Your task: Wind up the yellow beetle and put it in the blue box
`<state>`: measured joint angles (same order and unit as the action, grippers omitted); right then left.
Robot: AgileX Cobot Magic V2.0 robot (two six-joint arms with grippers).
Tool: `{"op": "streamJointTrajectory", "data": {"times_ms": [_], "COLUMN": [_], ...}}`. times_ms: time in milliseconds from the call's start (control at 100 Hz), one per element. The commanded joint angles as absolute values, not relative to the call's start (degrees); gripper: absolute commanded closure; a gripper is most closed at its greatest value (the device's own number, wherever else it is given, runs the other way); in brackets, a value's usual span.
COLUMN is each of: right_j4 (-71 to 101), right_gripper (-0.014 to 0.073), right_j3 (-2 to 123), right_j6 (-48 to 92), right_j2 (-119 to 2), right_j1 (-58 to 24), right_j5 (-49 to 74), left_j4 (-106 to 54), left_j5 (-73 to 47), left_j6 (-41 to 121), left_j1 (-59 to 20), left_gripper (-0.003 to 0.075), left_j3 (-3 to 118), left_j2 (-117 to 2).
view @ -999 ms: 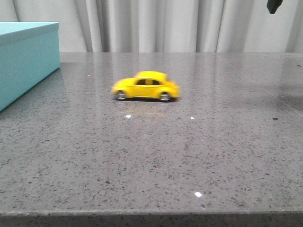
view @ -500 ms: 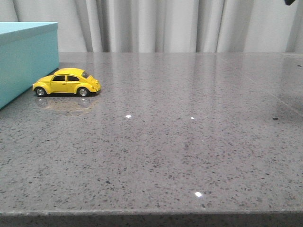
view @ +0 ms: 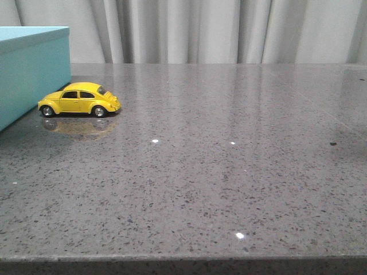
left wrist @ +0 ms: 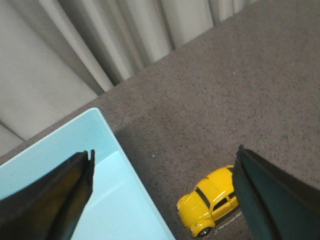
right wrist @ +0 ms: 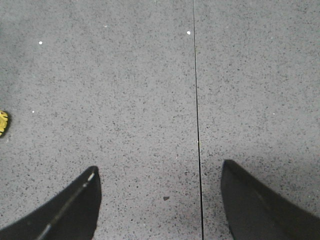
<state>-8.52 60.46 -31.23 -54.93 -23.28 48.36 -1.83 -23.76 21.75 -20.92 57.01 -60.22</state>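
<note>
Beetle (view: 79,99) sits on its wheels on the grey table (view: 229,172), far to the left side. Its nose is just beside the blue box (view: 31,71); you cannot tell if they touch. The box stands at the left edge of the table, and grey curtains (view: 200,31) hang behind it all.

The left gripper (left wrist: 162,192) hangs above the box and beetle with its jaws wide open and nothing in them. The right gripper (right wrist: 160,200) is over bare table, well apart from the beetle, and its jaws are partly open and empty too. A thin dark seam (right wrist: 196,125) runs across the table there.
</note>
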Motion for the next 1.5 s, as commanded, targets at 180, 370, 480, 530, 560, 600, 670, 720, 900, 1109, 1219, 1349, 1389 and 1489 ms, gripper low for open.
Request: {"op": "streamJointTrajectory", "data": {"times_ms": [180,370,480,530,560,600,670,720,900,1109,1219,1349,1389,1489], "right_j4": [-9.08,-9.08,-9.08,-9.08,-9.08,-9.08,-9.08,-9.08,-9.08,-9.08,-9.08,-9.08,-9.08,-9.08], "right_gripper": [0.0088,0.0088,0.0088,0.0088,0.0088,0.0088,0.0088,0.0088,0.0088,0.0088,0.0088,0.0088,0.0088,0.0088], "right_j3": [61.84,61.84,61.84,61.84,61.84,61.84,61.84,61.84,61.84,61.84,61.84,61.84,61.84,61.84], "right_j6": [-30.41,-29.15,-28.66,-28.50,-28.42,-28.37,-28.37,-28.37,-28.37,-28.36,-28.31,-28.31,-28.31,-28.31], "right_j2": [-53.82,-53.82,-53.82,-53.82,-53.82,-53.82,-53.82,-53.82,-53.82,-53.82,-53.82,-53.82,-53.82,-53.82], "right_j1": [-23.31,-23.31,-23.31,-23.31,-23.31,-23.31,-23.31,-23.31,-23.31,-23.31,-23.31,-23.31,-23.31,-23.31], "right_j5": [45.23,45.24,45.24,45.24,45.24,45.24,45.24,45.30,45.30,45.28,45.23,45.23,45.23,45.23], "left_j4": [-1.86,-2.09,-2.09,-2.09,-2.09,-2.09,-2.09,-2.09,-2.09,-1.98,-1.98,-1.55,-1.55,-1.55], "left_j5": [-42.16,-52.24,-53.65,-53.81,-54.12,-54.44,-55.10,-55.20,-55.20,-54.98,-54.61,-54.61,-54.61,-54.61], "left_j6": [34.89,45.06,47.80,47.80,47.80,47.80,47.80,47.80,47.80,47.80,47.80,47.80,47.80,47.80], "left_j1": [-23.45,-25.10,-25.75,-25.79,-25.79,-25.79,-25.79,-25.79,-25.79,-25.79,-25.65,-25.56,-25.56,-25.56], "left_gripper": [0.0164,0.0164,0.0164,0.0164,0.0164,0.0164,0.0164,0.0164,0.0164,0.0164,0.0164,0.0164,0.0164,0.0164], "left_j3": [77.52,85.87,87.36,87.36,87.36,87.36,87.36,87.36,87.36,87.36,87.25,87.25,87.25,87.25], "left_j2": [-76.00,-85.46,-89.58,-90.85,-91.40,-92.39,-93.90,-94.90,-97.58,-99.43,-100.39,-101.44,-101.65,-101.65]}}
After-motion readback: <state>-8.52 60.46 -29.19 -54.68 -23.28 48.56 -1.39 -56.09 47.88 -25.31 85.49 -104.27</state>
